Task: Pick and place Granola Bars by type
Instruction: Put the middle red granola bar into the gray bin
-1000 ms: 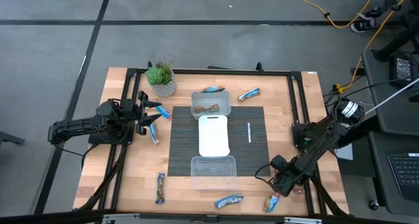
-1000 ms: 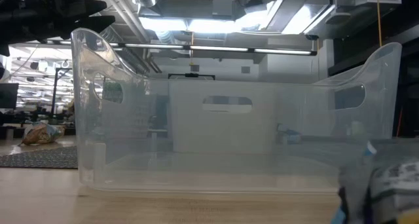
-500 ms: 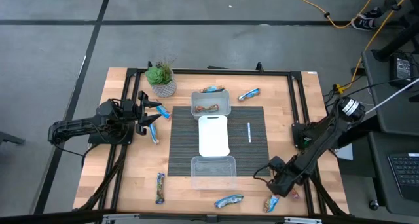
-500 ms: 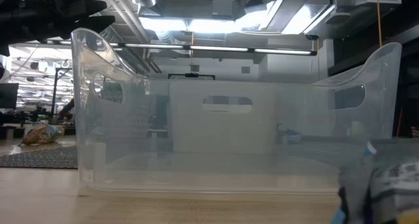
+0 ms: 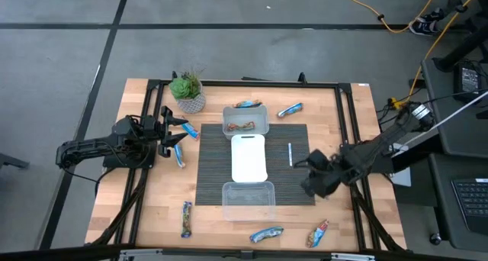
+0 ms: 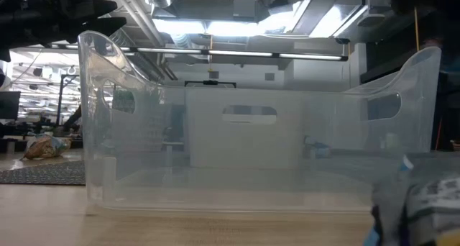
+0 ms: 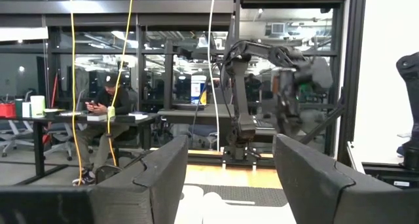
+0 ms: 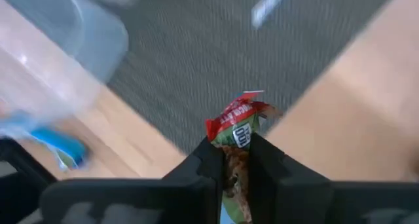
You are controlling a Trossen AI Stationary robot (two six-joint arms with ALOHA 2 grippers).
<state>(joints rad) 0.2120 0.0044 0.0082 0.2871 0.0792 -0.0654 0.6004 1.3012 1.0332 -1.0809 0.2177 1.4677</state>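
My right gripper (image 5: 311, 182) hangs above the dark mat's (image 5: 213, 177) near right corner, shut on a granola bar (image 8: 239, 122) with a red and green wrapper. Other granola bars lie on the table: two at the far edge (image 5: 247, 104) (image 5: 289, 110), two by my left gripper (image 5: 190, 130) (image 5: 180, 156), and three along the near edge (image 5: 185, 219) (image 5: 266, 234) (image 5: 318, 233). A brown bar lies in the far clear tub (image 5: 245, 122). The near clear tub (image 5: 248, 200) stands on the mat. My left gripper (image 5: 174, 131) waits open at the table's left. My right gripper pinches the granola bar between its two fingers (image 8: 209, 164), coming at it from above and pointing steeply down. The bar lies along the fingers, and its red end (image 8: 237, 111) sticks out past the fingertips. It is lifted clear of the mat.
A white board (image 5: 248, 157) lies on the mat between the tubs, with a thin white stick (image 5: 290, 154) to its right. A potted plant (image 5: 187, 91) stands at the far left. In the low view the near tub (image 6: 251, 152) fills most of the picture.
My right gripper has risen from the table's near right corner and gone toward the far edge and a little left, tipping steeper downward. It carries the red and green bar, now lifted clear above the mat's corner.
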